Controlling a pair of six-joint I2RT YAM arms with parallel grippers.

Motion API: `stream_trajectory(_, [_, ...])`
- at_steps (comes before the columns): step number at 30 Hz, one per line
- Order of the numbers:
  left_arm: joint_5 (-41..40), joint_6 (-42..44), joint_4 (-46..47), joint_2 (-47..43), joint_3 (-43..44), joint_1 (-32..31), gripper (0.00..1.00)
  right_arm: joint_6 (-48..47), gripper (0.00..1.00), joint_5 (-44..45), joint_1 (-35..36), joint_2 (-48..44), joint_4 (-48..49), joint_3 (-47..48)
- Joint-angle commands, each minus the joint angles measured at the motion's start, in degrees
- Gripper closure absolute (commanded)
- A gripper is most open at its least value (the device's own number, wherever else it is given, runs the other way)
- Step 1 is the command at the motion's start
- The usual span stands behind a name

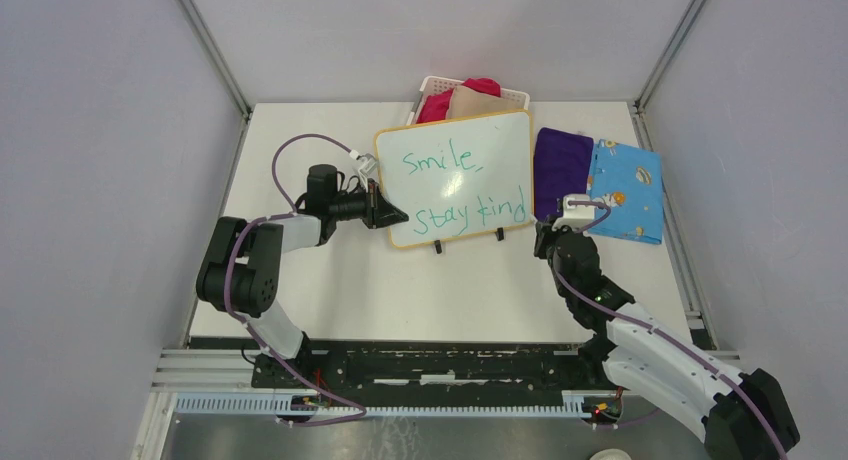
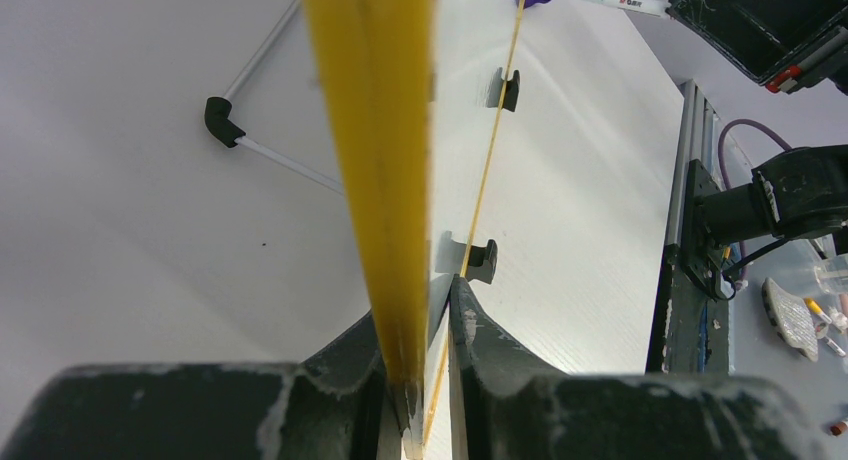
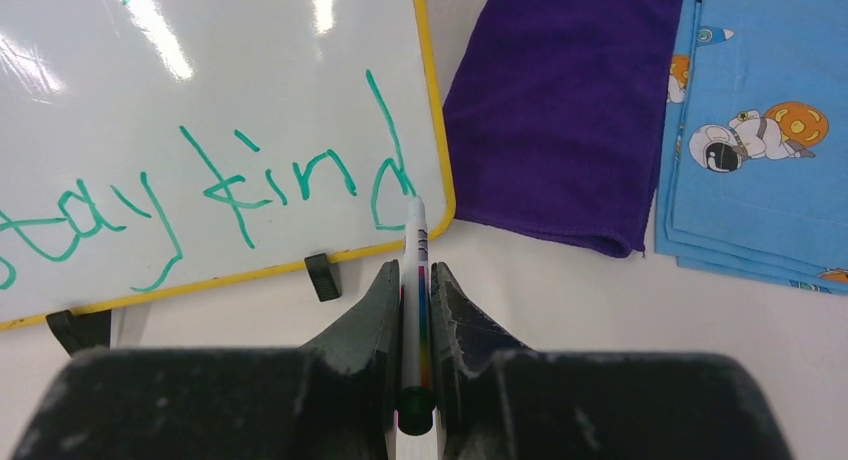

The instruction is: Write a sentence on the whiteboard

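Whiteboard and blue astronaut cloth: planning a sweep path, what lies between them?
A purple cloth lies between the whiteboard and the blue cloth; the top external view shows it.

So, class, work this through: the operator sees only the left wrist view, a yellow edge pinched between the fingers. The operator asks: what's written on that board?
Observer: The whiteboard carries a green sentence, "Smile," above "stay kind".
Operator: And the other arm?
Observer: The right gripper is shut on a marker, its tip beside the final "d".
Operator: Anything behind the board?
Observer: A white basket holding a red cloth and a tan cloth.
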Motion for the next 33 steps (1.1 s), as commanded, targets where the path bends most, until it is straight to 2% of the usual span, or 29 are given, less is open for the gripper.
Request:
stream_trajectory(1, [-5.9,3.5,-10.6,2.6,-1.4,-1.8,0.98,1.5,1.00,0.9,-1.1,1.5,3.5,-0.3])
stream_trajectory(14, [-5.8,3.5,-10.7,2.7,-1.2,-1.8,0.98,2.3,1.00,-0.5,-3.3,6.9,7.6,0.0])
stream_trajectory(33, [-5.9,3.6,-11.0,2.7,-1.2,-1.8,0.98,3.3,1.00,-3.5,-5.1,9.0,10.0,-0.1])
